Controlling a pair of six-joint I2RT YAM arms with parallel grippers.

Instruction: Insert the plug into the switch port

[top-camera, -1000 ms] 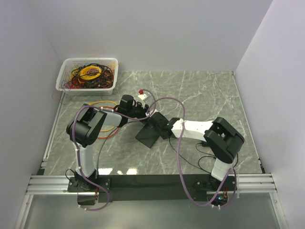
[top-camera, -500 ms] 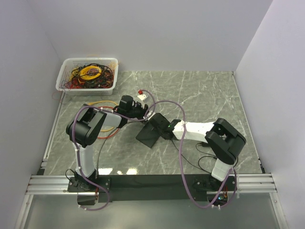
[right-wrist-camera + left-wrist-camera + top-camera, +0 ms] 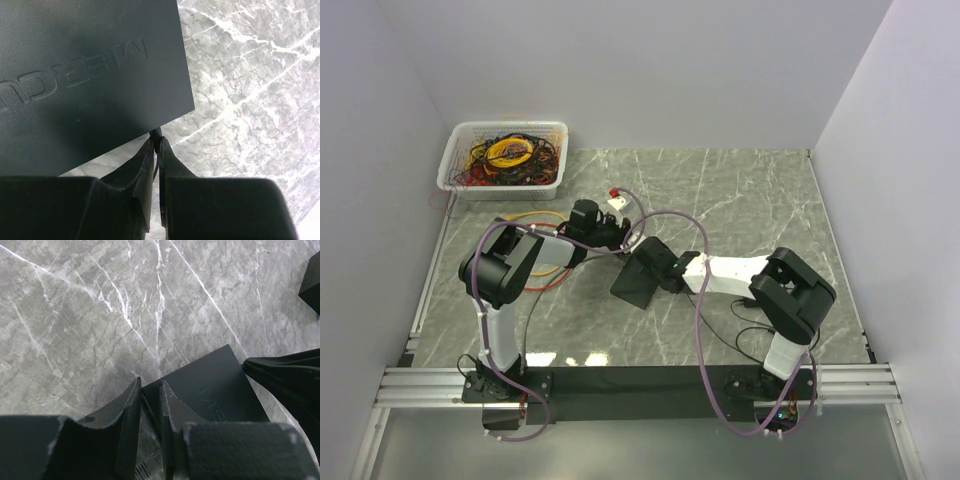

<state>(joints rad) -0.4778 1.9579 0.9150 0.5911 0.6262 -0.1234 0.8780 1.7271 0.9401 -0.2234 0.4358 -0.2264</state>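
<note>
Switch (image 3: 640,283) noted mid-table (image 3: 750,190). L gripper (image 3: 150,386) found at switch's far-left corner, fingers drawn narrow w/ that corner pinched between them. R gripper (image 3: 156,142) positioned at switch's right side, fingers pressed together on plug (image 3: 157,133). Plug tip seen touching switch edge; seating in port can't be told. Cable basket (image 3: 455,165) located well beyond switch, far left.

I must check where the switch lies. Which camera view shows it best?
The top external view: the near part of the black switch shows, lying on the table. The right wrist view shows only part of its top with raised lettering; the left wrist view shows two corners and part of the top beyond the left claw.
</note>
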